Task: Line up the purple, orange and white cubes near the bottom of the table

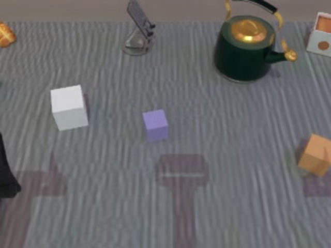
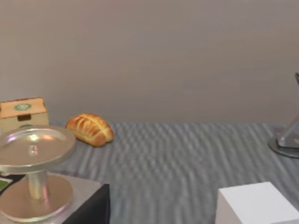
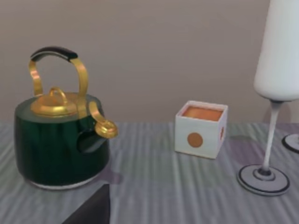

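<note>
Neither end effector's state can be told; white cube [image 1: 68,106], purple cube [image 1: 155,124], orange cube [image 1: 315,154] lie well apart.

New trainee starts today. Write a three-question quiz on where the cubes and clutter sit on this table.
1. True or false: the small matte lavender-purple cube touches the large matte white cube.
2. Which cube lies nearest the top view's right edge? A white, B purple, C tan-orange.
3. Fill in: the dark green kettle with a gold lid stands toward the ___ edge of the grey ribbed table.

Key: 1 false, they sit apart. 2 C, the matte tan-orange cube. 3 top.
</note>
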Tool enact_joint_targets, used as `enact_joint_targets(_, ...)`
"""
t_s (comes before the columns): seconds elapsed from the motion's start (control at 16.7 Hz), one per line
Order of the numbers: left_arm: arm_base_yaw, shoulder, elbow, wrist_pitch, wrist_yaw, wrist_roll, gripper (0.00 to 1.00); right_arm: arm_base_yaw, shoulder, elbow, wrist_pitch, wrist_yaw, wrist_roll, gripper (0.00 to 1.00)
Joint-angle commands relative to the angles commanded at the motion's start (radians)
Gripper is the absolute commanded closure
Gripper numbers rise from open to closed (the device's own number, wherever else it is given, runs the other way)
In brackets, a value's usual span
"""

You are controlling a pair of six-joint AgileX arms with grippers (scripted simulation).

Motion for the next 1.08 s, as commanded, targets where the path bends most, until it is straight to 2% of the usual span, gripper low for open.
enact_joint_targets(0.24,-0.008,0.023,0.028,-0.018,0.002,0.008,0.0,0.0,0.0,0.0,0.0,0.0,0.0,0.0)
enact_joint_targets(0.48,-0.059,0.179,0.185,-0.134,0.018,0.06,0.0,0.0,0.0,0.0,0.0,0.0,0.0,0.0)
enact_joint_targets(0.72,-0.142,0.475,0.431,-0.349,0.044,0.151,0.0,0.0,0.0,0.0,0.0,0.0,0.0,0.0)
enact_joint_targets(1.08,-0.286,1.126,0.878,-0.791,0.077,0.333,0.0,0.0,0.0,0.0,0.0,0.0,0.0,0.0)
